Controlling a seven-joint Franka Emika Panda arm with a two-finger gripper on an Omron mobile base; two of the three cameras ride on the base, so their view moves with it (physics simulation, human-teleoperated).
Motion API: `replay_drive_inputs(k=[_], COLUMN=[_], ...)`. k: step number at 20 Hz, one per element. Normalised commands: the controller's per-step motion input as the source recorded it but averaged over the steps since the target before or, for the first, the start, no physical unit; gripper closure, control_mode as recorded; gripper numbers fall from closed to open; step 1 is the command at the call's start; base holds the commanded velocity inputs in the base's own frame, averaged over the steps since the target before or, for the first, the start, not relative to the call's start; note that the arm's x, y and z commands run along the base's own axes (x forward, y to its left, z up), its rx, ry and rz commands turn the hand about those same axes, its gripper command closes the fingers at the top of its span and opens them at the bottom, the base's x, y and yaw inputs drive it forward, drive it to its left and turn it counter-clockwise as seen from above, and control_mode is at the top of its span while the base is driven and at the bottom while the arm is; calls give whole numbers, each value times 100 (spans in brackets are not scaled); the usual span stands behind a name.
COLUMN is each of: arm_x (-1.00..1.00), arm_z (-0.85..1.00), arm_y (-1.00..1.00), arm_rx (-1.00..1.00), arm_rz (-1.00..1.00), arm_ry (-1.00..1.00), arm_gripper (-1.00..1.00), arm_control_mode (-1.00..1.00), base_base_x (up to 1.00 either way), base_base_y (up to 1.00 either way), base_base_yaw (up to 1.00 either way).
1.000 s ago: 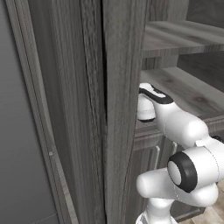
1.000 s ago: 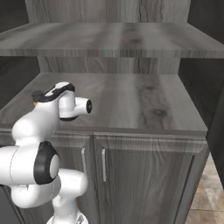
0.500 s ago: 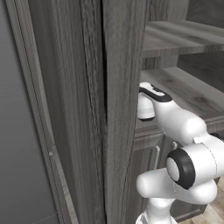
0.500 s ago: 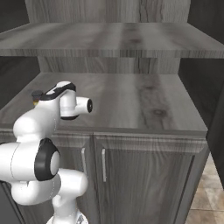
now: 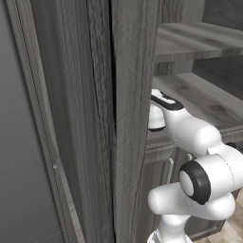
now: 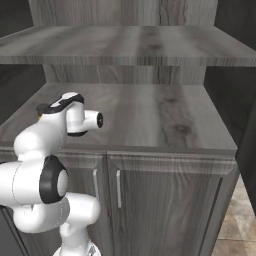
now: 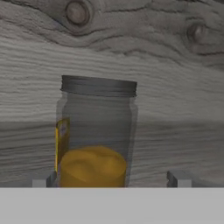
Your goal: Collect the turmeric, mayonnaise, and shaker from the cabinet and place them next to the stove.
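Observation:
The turmeric [image 7: 94,140], a small clear jar with a grey lid and yellow-orange powder, stands upright on a wood-grain shelf of the cabinet [image 6: 150,115] in the hand view. My gripper [image 7: 109,180] is open and faces it. The jar is lined up in the gap between the two fingertips [image 7: 41,181], nearer the left one, and nothing is held. In the right base view the arm's wrist [image 6: 75,117] reaches over the left end of the lower open shelf. The mayonnaise, shaker and stove are out of view.
The cabinet's tall side panel [image 5: 123,118] stands close on the arm's left, with a plain grey surface [image 5: 23,142] beyond it. An upper shelf [image 6: 130,47] overhangs the lower one. Two doors with slim silver handles [image 6: 118,189] are below.
Hardly anything differs: the arm's elbow has shifted slightly, and the gripper stays open.

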Motion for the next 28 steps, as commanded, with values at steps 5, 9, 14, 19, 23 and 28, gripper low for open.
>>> replay_drive_inputs(k=[5, 9, 14, 19, 23, 28], arm_x=[8, 3, 0, -2, -17, -4], arm_z=[1, 5, 6, 0, 0, 0], arm_y=[7, 8, 6, 1, 0, 4], arm_rx=[0, 0, 0, 0, 0, 0], arm_rz=[0, 0, 0, 0, 3, 3], arm_ry=[5, 5, 4, 0, 0, 0], arm_gripper=[-100, -100, -100, -100, -100, -100], arm_control_mode=[-100, -100, -100, -100, -100, -100], base_base_x=[0, 0, 0, 0, 0, 0], base_base_y=[0, 0, 0, 0, 0, 0], base_base_yaw=[0, 0, 0, 0, 0, 0])
